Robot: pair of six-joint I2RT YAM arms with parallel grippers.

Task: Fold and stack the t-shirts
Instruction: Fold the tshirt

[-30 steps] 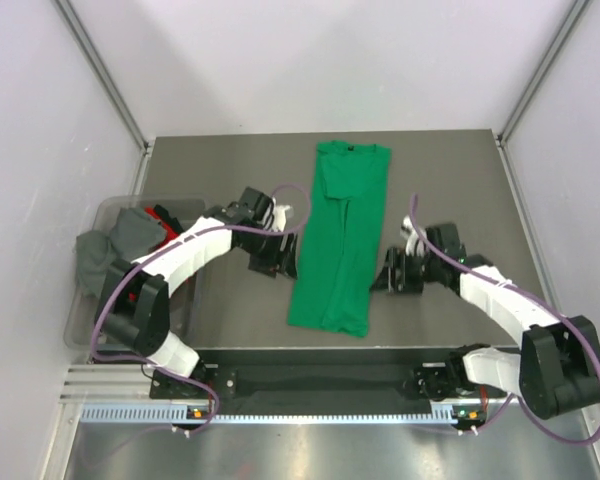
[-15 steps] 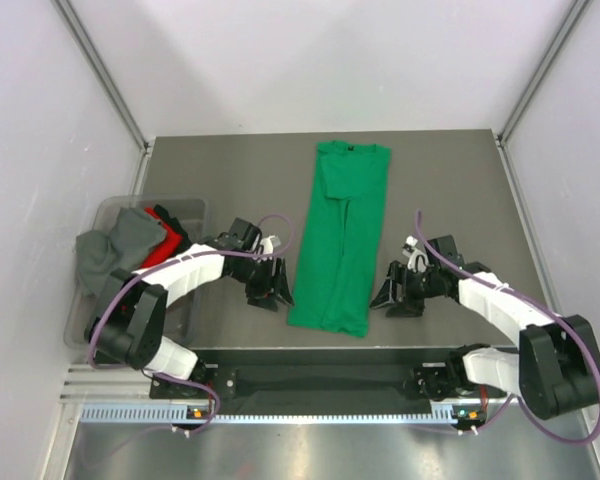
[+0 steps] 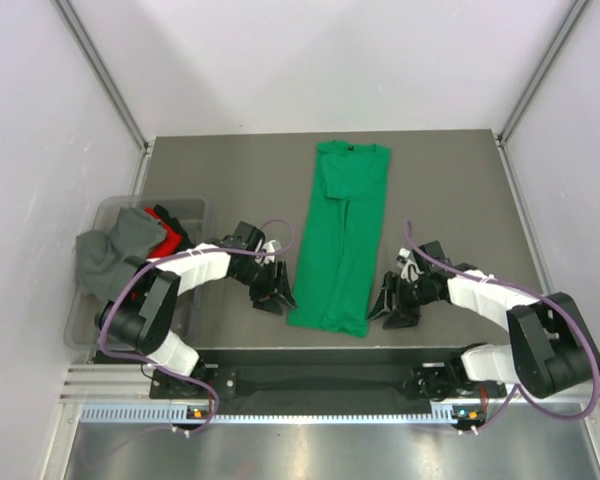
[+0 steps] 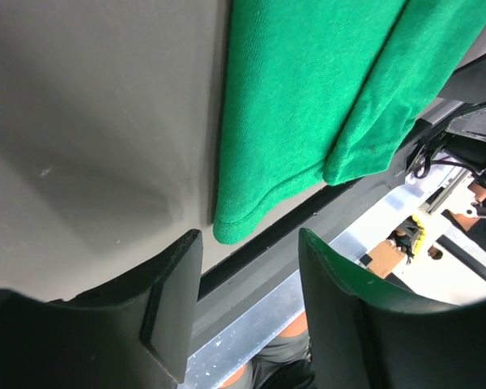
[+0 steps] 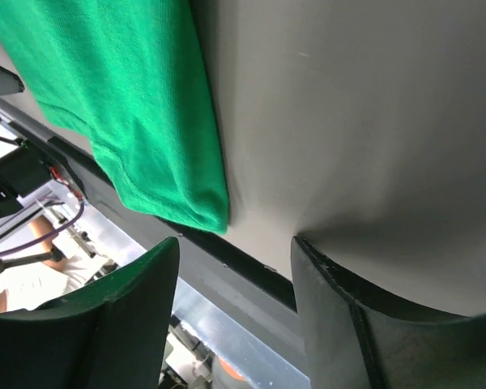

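A bright green t-shirt (image 3: 342, 235) lies on the dark table as a long narrow strip, collar far, hem near. My left gripper (image 3: 273, 290) sits low on the table just left of the hem's left corner, open, with nothing between its fingers. In the left wrist view the green t-shirt's corner (image 4: 239, 219) lies just ahead of the left gripper (image 4: 249, 243). My right gripper (image 3: 392, 305) is just right of the hem's right corner, also open and empty. In the right wrist view the green t-shirt's corner (image 5: 202, 207) lies ahead of the right gripper (image 5: 235, 247).
A clear plastic bin (image 3: 88, 325) stands at the table's left edge, holding a grey t-shirt (image 3: 110, 250) and a red one (image 3: 166, 224). The table's near edge (image 3: 330, 348) runs close behind both grippers. White walls enclose the table.
Both grippers have slid toward the near edge along the green t-shirt's sides, down to its hem corners. Their jaws have narrowed a little. The shirt has not moved.
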